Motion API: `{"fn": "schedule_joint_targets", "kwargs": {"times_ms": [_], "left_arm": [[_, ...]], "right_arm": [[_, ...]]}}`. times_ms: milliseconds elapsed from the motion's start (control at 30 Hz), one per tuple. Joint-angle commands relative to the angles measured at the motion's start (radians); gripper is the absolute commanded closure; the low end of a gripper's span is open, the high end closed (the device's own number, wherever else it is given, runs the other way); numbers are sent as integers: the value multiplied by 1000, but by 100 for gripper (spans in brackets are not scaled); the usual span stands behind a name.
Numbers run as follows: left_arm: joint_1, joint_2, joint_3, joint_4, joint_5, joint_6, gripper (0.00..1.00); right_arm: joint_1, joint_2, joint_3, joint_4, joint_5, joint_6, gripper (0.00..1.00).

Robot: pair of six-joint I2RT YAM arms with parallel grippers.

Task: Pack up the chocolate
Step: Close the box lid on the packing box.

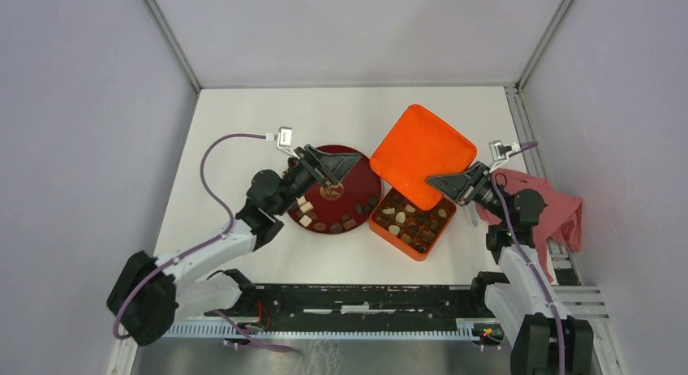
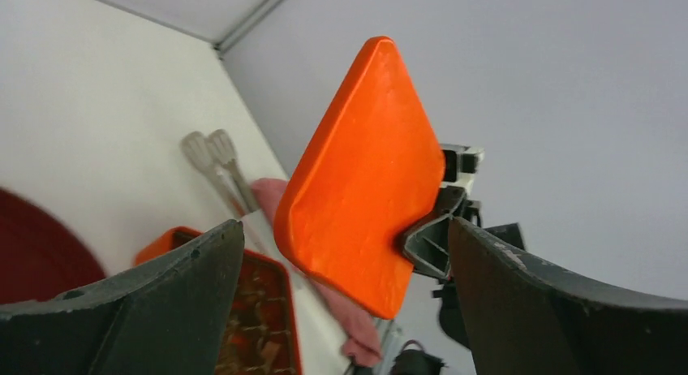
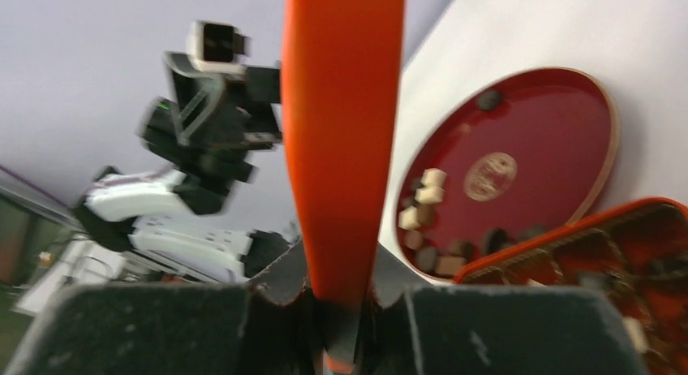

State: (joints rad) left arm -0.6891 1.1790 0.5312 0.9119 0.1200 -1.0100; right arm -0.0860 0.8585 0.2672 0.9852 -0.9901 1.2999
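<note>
Chocolate pieces [image 1: 326,221], dark, light brown and cream, lie along the near edge of the red plate [image 1: 357,168]. More chocolate pieces [image 1: 408,221] fill the square orange box [image 1: 381,226] to the plate's right. My right gripper [image 1: 445,184] is shut on the edge of the orange lid [image 1: 422,152] and holds it tilted above the box. In the right wrist view the lid [image 3: 345,107] stands edge-on between my gripper's [image 3: 341,269] jaws. My left gripper [image 1: 328,174] is open and empty above the plate. In the left wrist view this gripper [image 2: 345,229] faces the lid [image 2: 365,172].
A pink cloth [image 1: 545,203] lies at the right edge of the table. Metal tongs [image 2: 217,160] lie beside it, behind the box [image 2: 280,310]. The plate [image 3: 560,123] has a tan emblem [image 3: 490,175] at its centre. Grey walls enclose the table.
</note>
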Motion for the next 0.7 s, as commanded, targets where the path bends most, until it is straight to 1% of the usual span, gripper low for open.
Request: {"fn": "schedule_joint_targets", "kwargs": {"times_ms": [0, 67, 133, 167, 300, 333, 400, 433, 567, 667], "left_arm": [[-8, -159, 102, -691, -105, 339, 0], [-6, -172, 142, -845, -106, 375, 0], [-4, -149, 171, -938, -81, 416, 1], [-5, -134, 185, -957, -70, 423, 3], [-4, -71, 199, -917, -3, 426, 9], [-3, -57, 204, -881, 5, 424, 11], [-4, -23, 214, -836, 32, 421, 16], [-3, -3, 219, -806, 47, 418, 18], [-3, 87, 247, -752, 103, 407, 28], [-3, 155, 279, -751, 144, 416, 35]], "right_arm": [[-42, -60, 78, -445, -82, -384, 100], [-69, -56, 76, -451, -126, -378, 100], [-87, -43, 70, -482, -157, -374, 100], [-89, -34, 60, -498, -169, -376, 100], [-88, 17, 30, -564, -258, -404, 100], [-88, 30, 39, -618, -273, -463, 100], [-87, 43, 69, -804, -274, -616, 100], [-83, 44, 64, -818, -268, -632, 100], [-70, 44, -22, -673, -248, -492, 100], [-35, 55, -89, -542, -226, -400, 100]]}}
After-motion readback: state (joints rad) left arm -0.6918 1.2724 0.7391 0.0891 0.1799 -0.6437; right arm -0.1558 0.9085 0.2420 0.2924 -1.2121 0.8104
